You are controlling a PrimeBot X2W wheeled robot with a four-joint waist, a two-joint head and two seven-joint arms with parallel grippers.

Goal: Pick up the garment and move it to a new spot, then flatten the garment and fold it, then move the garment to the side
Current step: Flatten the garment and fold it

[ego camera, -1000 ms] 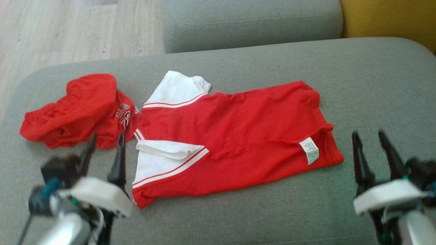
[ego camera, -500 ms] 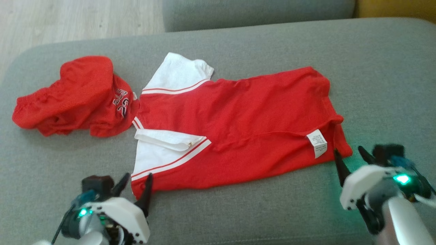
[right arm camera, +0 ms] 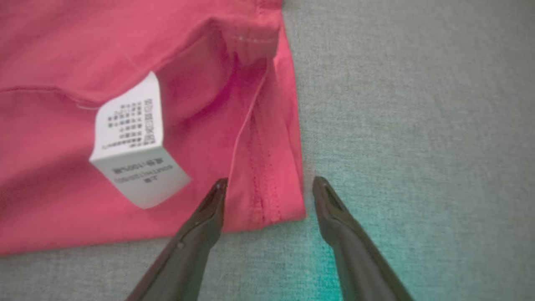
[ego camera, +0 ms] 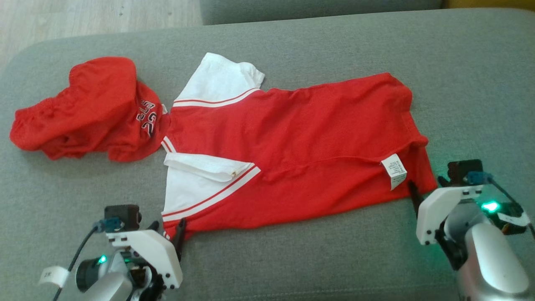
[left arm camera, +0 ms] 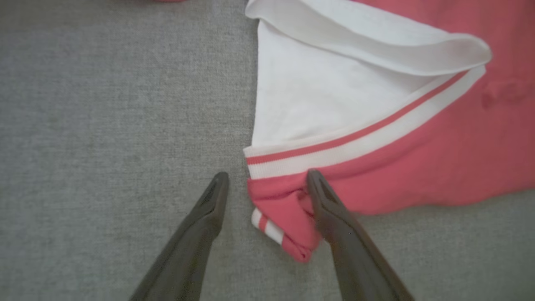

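Red garment (ego camera: 301,133); left fingers (left arm camera: 334,217) spread, straddling its near corner; right fingers (right arm camera: 200,228) spread, straddling hem corner

Two robot arms: rounded silver forearms (ego camera: 493,259) and white plastic wrist shells (ego camera: 439,209) with small dark screws. The left claw (left arm camera: 267,175) and right claw (right arm camera: 271,182) each have two long, dark, tapering fingers (left arm camera: 334,225). Each wrist carries a black camera block (ego camera: 121,213), a blue plug (ego camera: 109,225) and a green light (ego camera: 490,206). The left arm has a black cable (ego camera: 81,251) with a white tag (ego camera: 52,274).

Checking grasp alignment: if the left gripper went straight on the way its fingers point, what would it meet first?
The left gripper would first meet the near corner of the garment, which lies between its open fingers. Whether they touch it now is unclear.
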